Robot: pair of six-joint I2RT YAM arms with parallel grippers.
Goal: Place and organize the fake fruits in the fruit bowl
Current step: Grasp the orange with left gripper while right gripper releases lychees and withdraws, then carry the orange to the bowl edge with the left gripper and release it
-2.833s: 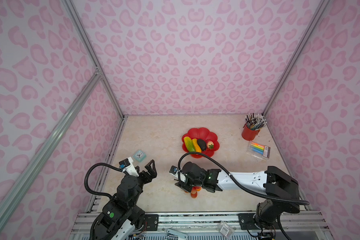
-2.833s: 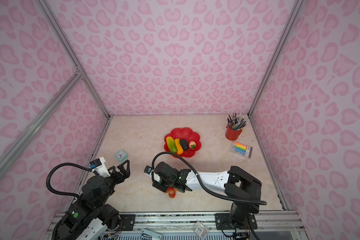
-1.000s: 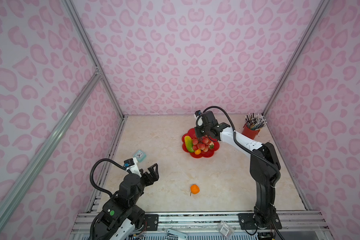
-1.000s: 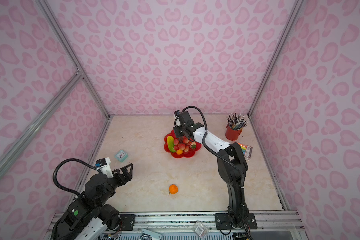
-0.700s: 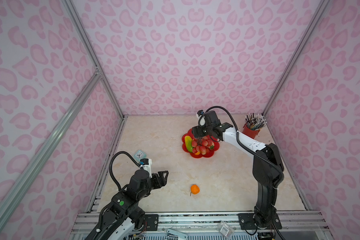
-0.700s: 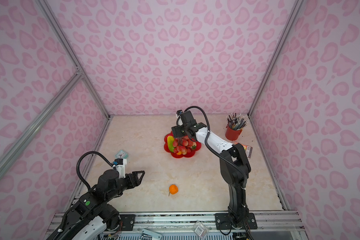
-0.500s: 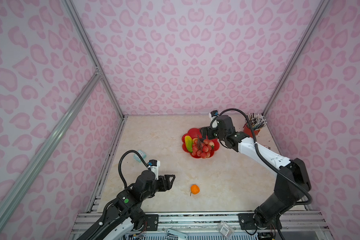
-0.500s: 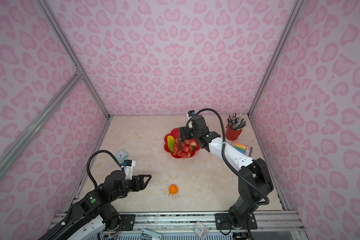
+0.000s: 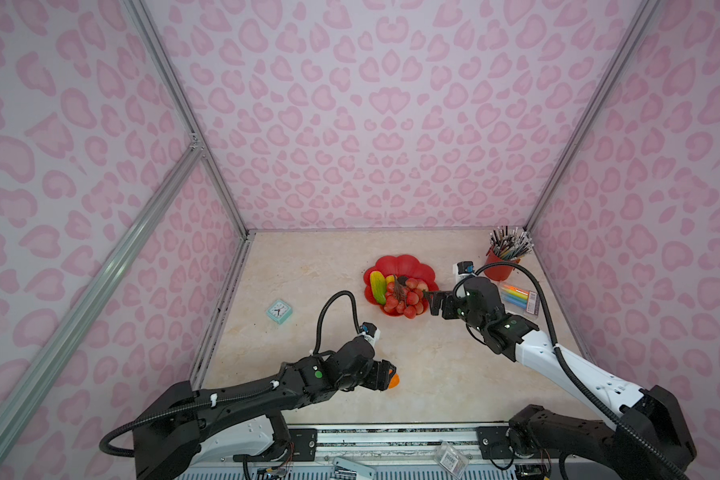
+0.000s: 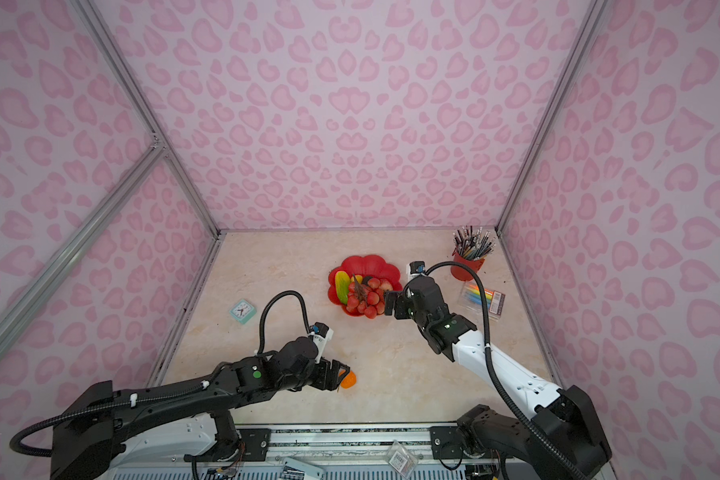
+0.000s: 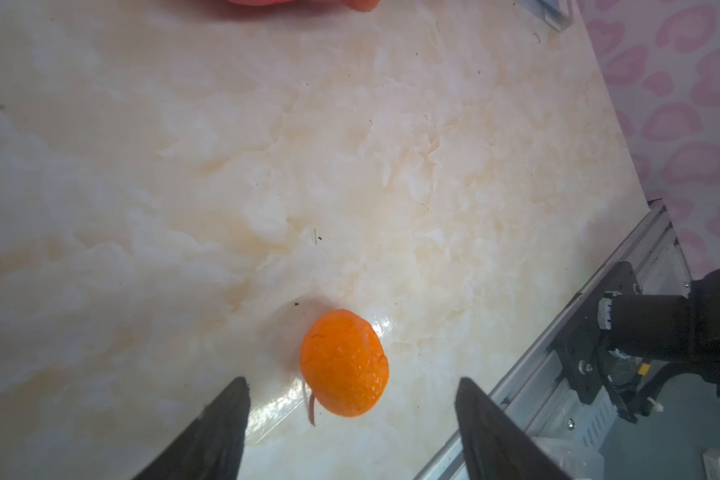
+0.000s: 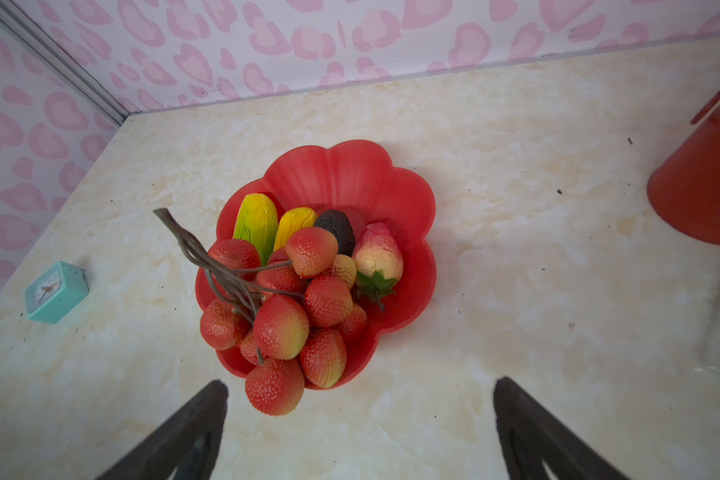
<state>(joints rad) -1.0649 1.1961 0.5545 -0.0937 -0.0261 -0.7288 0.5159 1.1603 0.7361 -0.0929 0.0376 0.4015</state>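
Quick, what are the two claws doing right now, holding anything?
Left claw: open, reaching toward the small orange ball, not gripping.
Right claw: open, empty, near the fruit bowl.

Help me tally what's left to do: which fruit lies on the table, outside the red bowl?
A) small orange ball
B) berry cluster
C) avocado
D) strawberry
A: the small orange ball lies on the table, untouched just ahead of the open fingers of the left gripper, while the other three rest in the fruit bowl.
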